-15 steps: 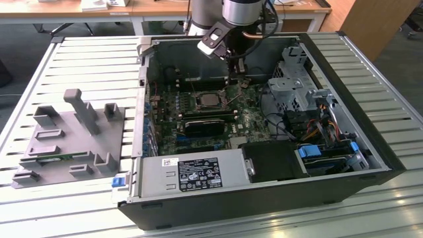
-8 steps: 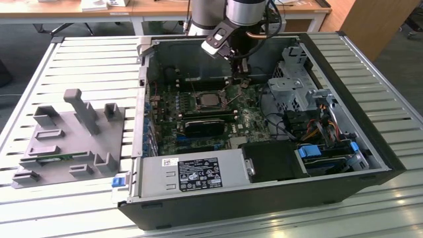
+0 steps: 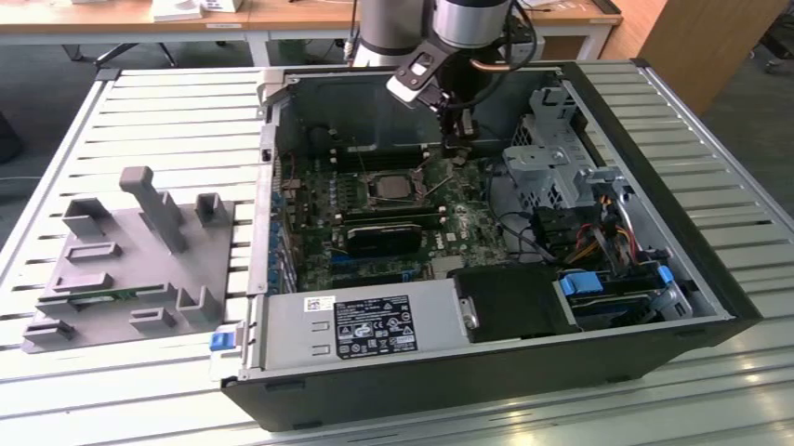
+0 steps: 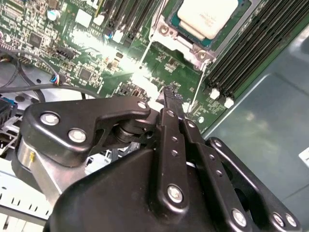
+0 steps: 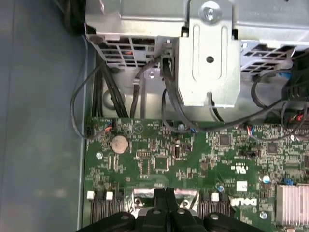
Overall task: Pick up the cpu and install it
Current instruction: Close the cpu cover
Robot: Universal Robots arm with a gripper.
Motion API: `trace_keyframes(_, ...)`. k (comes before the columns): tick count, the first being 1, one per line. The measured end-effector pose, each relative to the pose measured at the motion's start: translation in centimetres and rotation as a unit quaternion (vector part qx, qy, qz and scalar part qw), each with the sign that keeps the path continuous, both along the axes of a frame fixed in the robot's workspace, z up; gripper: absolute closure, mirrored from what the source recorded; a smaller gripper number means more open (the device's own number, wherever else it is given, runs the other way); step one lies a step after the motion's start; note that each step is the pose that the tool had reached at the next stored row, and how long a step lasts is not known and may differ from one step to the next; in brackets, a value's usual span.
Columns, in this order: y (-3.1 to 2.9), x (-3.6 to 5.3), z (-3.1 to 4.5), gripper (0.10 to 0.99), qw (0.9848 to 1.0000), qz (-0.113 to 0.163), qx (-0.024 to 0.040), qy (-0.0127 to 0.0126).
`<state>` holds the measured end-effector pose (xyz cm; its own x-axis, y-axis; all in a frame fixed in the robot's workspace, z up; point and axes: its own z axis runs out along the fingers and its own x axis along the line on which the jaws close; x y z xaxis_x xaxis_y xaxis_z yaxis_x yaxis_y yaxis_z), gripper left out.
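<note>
One cpu [image 3: 394, 189]: centre of the exterior view, seated on the motherboard [image 3: 478, 216], pale lid up. One gripper [image 3: 456, 144]: upper centre, closed tight, empty, tips near the board. Risk: sideways drift could scrape components, or an unsquare chip could bend contacts.
</note>
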<state>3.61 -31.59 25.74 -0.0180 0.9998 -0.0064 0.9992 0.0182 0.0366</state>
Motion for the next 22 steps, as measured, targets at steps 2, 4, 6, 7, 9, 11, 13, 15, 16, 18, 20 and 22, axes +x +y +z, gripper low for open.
trace_keyframes(2, 0.02, 0.33, -0.04, 0.980, 1.0000, 0.000, 0.0000, 0.0001)
trace_keyframes(4, 0.07, 0.58, -0.08, 0.980, 1.0000, 0.000, -0.0001, 0.0003)
trace_keyframes(6, 0.12, 0.76, -0.12, 0.980, 1.0000, 0.000, -0.0001, 0.0004)
trace_keyframes(7, 0.13, 0.82, -0.13, 0.980, 1.0000, 0.000, -0.0002, 0.0005)
trace_keyframes(9, 0.14, 0.97, -0.17, 0.980, 1.0000, 0.000, -0.0002, 0.0007)
trace_keyframes(11, 0.15, 1.12, -0.20, 0.980, 1.0000, 0.000, -0.0002, 0.0011)
trace_keyframes(13, 0.16, 1.33, -0.23, 0.980, 1.0000, 0.000, -0.0002, 0.0022)
trace_keyframes(15, 0.19, 1.52, -0.25, 0.980, 1.0000, 0.000, -0.0003, 0.0028)
trace_keyframes(16, 0.20, 1.62, -0.27, 0.980, 1.0000, 0.000, -0.0003, 0.0032)
trace_keyframes(18, 0.21, 1.86, -0.31, 0.980, 1.0000, 0.000, -0.0002, 0.0040)
trace_keyframes(20, 0.21, 2.07, -0.38, 0.980, 1.0000, 0.000, -0.0002, 0.0044)
trace_keyframes(22, 0.22, 2.17, -0.50, 0.980, 1.0000, 0.000, -0.0001, 0.0050)
